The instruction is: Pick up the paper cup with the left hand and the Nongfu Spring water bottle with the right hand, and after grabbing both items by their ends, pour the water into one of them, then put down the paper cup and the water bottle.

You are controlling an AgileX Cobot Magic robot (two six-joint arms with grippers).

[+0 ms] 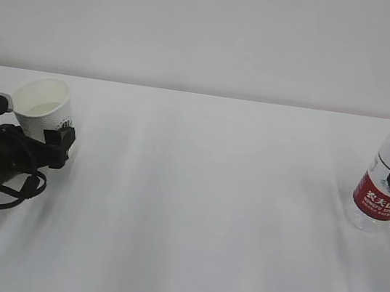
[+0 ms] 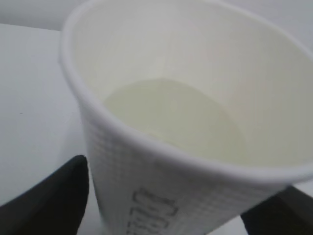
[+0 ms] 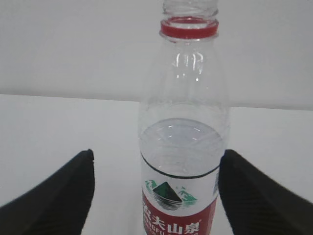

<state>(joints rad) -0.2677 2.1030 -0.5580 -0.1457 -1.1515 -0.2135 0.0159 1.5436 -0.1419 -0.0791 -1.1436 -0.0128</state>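
A plain white table runs back to a bare pale wall. At the far left, the paper cup stands upright between the spread fingers of the left hand; whether they touch it I cannot tell. At the right edge, the Nongfu Spring water bottle stands upright (uncapped, water just above the label) between the right hand's wide fingers, apparently not touching.

White table, plain pale wall
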